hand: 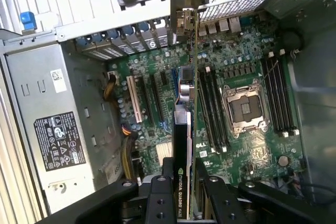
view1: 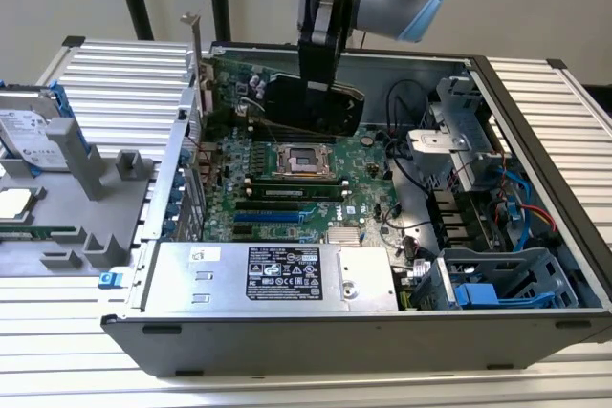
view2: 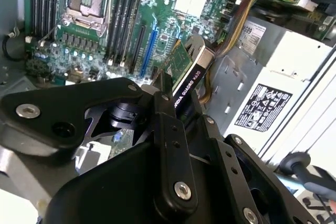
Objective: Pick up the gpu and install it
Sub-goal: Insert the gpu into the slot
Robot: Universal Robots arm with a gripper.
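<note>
The gpu (view1: 287,97) is held on edge above the open computer case, over the far part of the green motherboard (view1: 287,188). Its black cover faces the exterior camera and its metal bracket (view1: 194,35) rises above the case's rear wall. My gripper (view1: 318,74) is shut on the card's upper edge. In both wrist views the card shows edge-on, its NVIDIA QUADRO label (view2: 189,74) running out from between the fingers of my gripper (hand: 181,184) (view2: 181,106). It lines up along the expansion slots (hand: 156,95), beside the processor socket (hand: 244,108). It does not touch a slot.
A grey power supply (view1: 273,274) fills the case's near side, with yellow and black cables (hand: 128,150) beside it. Drive cages (view1: 497,279) and blue cables sit at the exterior view's right. Outside the case, at the exterior view's left, a grey fixture (view1: 96,188) carries a hard drive (view1: 29,131).
</note>
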